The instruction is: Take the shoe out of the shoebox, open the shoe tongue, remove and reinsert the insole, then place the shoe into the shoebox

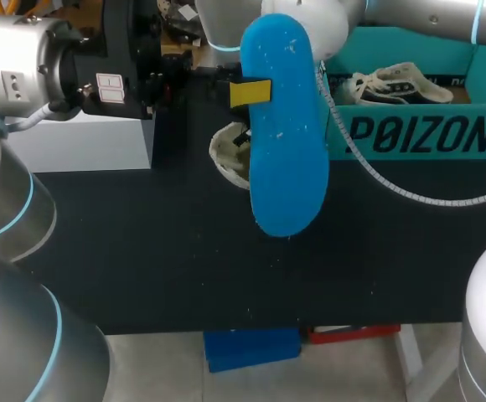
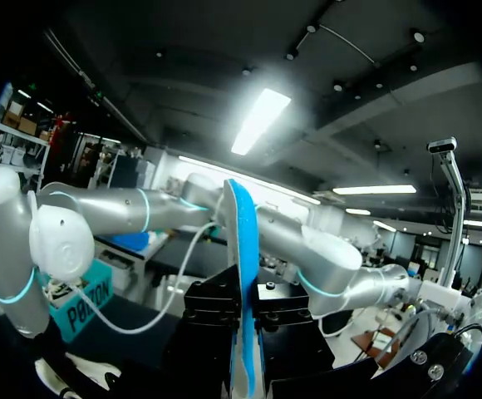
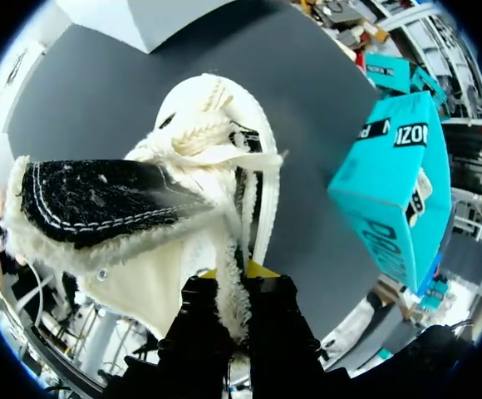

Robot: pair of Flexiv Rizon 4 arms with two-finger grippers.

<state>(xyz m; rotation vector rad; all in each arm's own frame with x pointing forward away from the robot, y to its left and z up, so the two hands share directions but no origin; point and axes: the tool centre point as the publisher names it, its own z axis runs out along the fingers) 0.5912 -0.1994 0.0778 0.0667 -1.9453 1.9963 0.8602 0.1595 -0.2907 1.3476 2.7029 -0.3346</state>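
left gripper (image 1: 250, 92) clamped on insole (image 1: 283, 126), held aloft, long axis 12–6 in head view | shoe (image 1: 229, 156) at 7 o'clock just below tips, mostly hidden | right gripper (image 3: 234, 291) pinching shoe's side wall | shoebox (image 1: 411, 138) at 3 o'clock | next, I'd judge: tip insole down into shoe

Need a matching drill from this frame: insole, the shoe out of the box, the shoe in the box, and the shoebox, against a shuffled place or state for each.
Things:
1. blue insole
2. cream shoe
3. second shoe
4. shoebox

Places/states:
A. lies inside the shoebox
B. pinched at its fuzzy rim by the right gripper
C. open, teal, at the far right of the table
D. clamped in the left gripper, held up

Pairs: 1-D, 2-B, 3-A, 4-C
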